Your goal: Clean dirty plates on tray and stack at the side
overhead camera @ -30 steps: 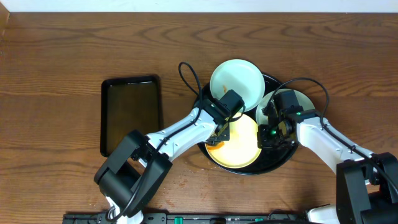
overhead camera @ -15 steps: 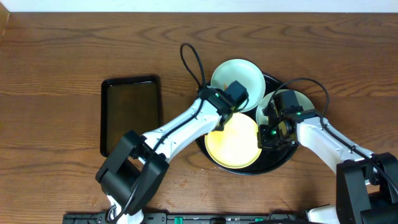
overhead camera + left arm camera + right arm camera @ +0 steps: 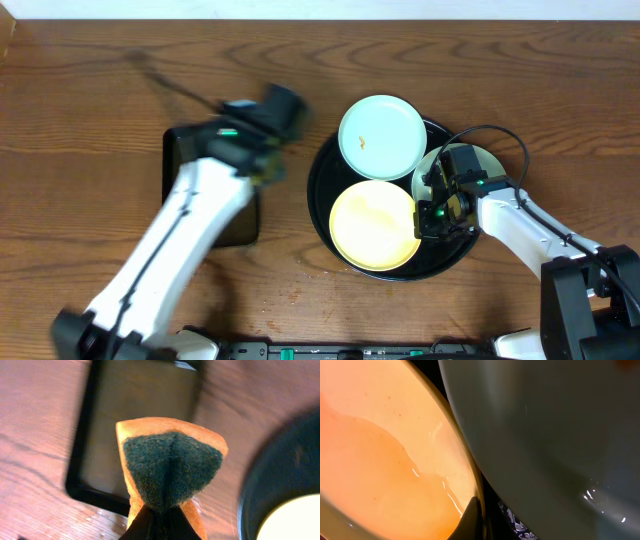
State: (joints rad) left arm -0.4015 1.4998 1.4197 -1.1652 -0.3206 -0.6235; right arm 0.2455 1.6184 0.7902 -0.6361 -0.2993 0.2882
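Observation:
The round black tray (image 3: 322, 205) holds three plates. A mint plate (image 3: 382, 137) with a small orange smear sits at the back, and a pale yellow plate (image 3: 372, 225) at the front. A second mint plate (image 3: 480, 158) lies at the right, mostly under my right arm. My right gripper (image 3: 430, 215) is shut on the yellow plate's (image 3: 385, 460) right rim, next to the mint plate (image 3: 545, 435). My left gripper (image 3: 266, 165), blurred, is shut on a folded orange sponge (image 3: 170, 470) with a green scouring face, above the right side of the rectangular black tray.
A rectangular black tray (image 3: 175, 175) lies left of the round tray, partly under my left arm; in the left wrist view this rectangular tray (image 3: 140, 410) is just beyond the sponge. Wooden tabletop surrounds both trays.
My left arm has swung off the yellow plate to the left with the sponge. The orange at that plate's left edge was the sponge. The right arm has not moved.

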